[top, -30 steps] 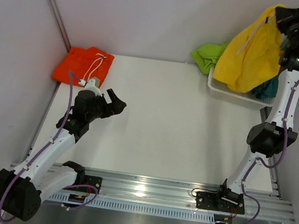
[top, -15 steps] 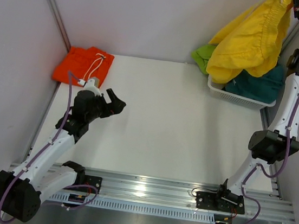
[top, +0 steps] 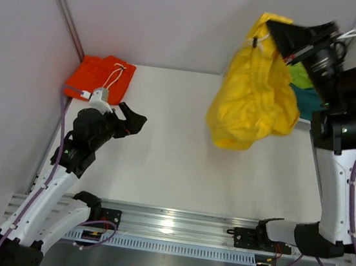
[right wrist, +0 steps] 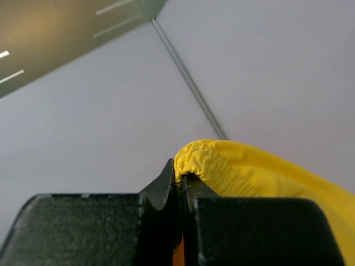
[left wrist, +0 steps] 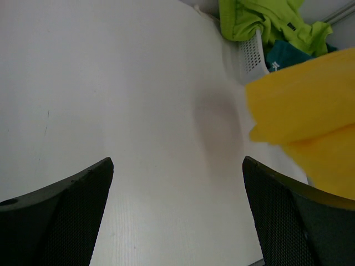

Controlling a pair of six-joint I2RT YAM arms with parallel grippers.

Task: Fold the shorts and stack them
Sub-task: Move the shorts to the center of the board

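Note:
Yellow shorts (top: 255, 97) hang in the air over the table's back right, pinched at the elastic waistband (right wrist: 222, 163) by my right gripper (top: 271, 33), which is shut on them. Folded orange shorts (top: 100, 77) with a white drawstring lie at the back left corner. Lime green shorts (left wrist: 260, 22) and teal shorts (left wrist: 285, 54) lie in the basket. My left gripper (top: 131, 119) stands open well above the table, just in front of the orange shorts, with nothing between its fingers (left wrist: 66, 216). In the left wrist view the yellow shorts (left wrist: 310, 116) hang at the right.
A white mesh basket (left wrist: 252, 51) stands at the back right, mostly hidden behind the yellow shorts in the top view. Grey walls close the table at the left and back. A metal rail (top: 173, 226) runs along the near edge.
My right arm has swung leftward and toward the table's middle, carrying the yellow shorts away from the basket. My left arm has shifted slightly and stays open.

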